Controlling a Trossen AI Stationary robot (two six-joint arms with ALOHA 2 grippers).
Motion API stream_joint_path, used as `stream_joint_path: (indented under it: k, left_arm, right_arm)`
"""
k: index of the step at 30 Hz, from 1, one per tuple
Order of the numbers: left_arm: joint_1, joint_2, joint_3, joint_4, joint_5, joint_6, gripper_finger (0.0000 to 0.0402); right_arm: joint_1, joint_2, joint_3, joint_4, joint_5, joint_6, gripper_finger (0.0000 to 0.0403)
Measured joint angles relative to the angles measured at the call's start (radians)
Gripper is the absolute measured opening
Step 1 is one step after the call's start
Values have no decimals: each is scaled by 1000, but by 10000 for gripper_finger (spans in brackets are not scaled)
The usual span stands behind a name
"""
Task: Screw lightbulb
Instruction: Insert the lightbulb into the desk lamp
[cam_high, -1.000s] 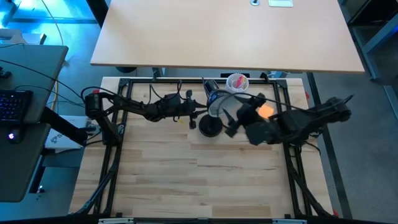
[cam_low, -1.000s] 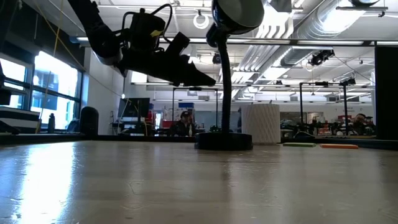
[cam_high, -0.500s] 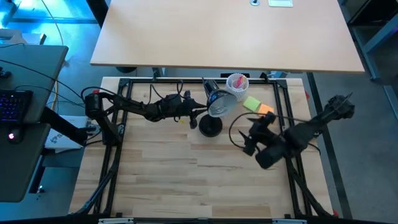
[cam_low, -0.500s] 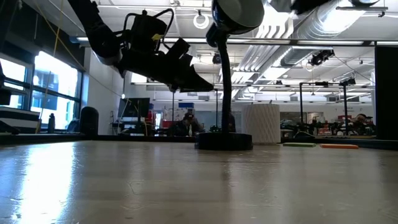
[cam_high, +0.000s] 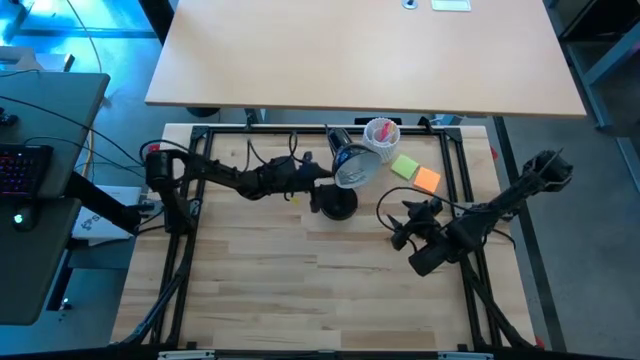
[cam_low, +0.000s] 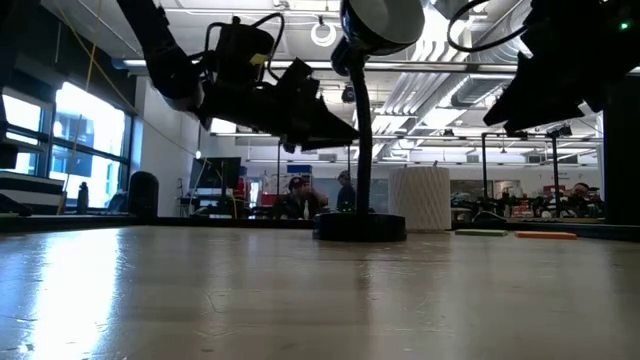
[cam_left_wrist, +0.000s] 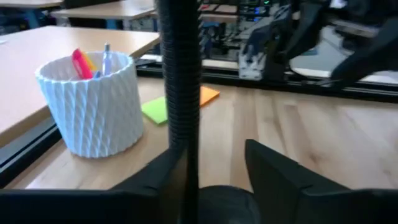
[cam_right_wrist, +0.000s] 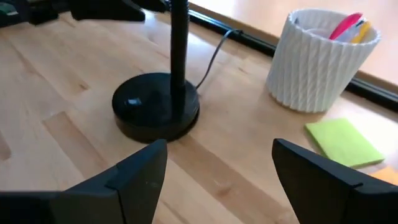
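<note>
Left hand (cam_left_wrist: 214, 171), fingers apart, is close to the black lamp's neck (cam_left_wrist: 180, 93) above its base (cam_high: 338, 203); right hand (cam_right_wrist: 217, 171) hangs open and empty over the counter (cam_high: 260, 290)

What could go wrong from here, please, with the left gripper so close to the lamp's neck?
The left gripper has its fingers close to the lamp neck; a sideways move could tip the lamp. The white cup stands near the lamp head and might be knocked. The right gripper is open and empty.
</note>
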Motion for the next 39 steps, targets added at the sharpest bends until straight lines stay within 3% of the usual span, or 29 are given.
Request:
stream_joint_path:
  k: [6, 12, 17, 26, 33, 39]
  left_arm:
    - [0, 86, 104, -1, -53, 8, 229]
    - [-4, 143, 197, -8, -128, 45, 234]
    - [-4, 116, 208, -35, -129, 73, 191]
    - [36, 20, 207, -195, -109, 138, 43]
    - [89, -40, 207, -332, -44, 185, 42]
    - [154, -49, 207, -373, 175, 217, 42]
  right_arm:
    - [-24, -10, 17, 0, 34, -88, 288]
    - [-33, -21, 18, 4, 33, -108, 288]
    - [-33, -21, 18, 9, 34, -108, 288]
    - [-59, -21, 18, 10, 33, -116, 288]
    - [-108, -21, 18, 12, 13, -119, 288]
    - [-130, -21, 18, 67, -30, -168, 288]
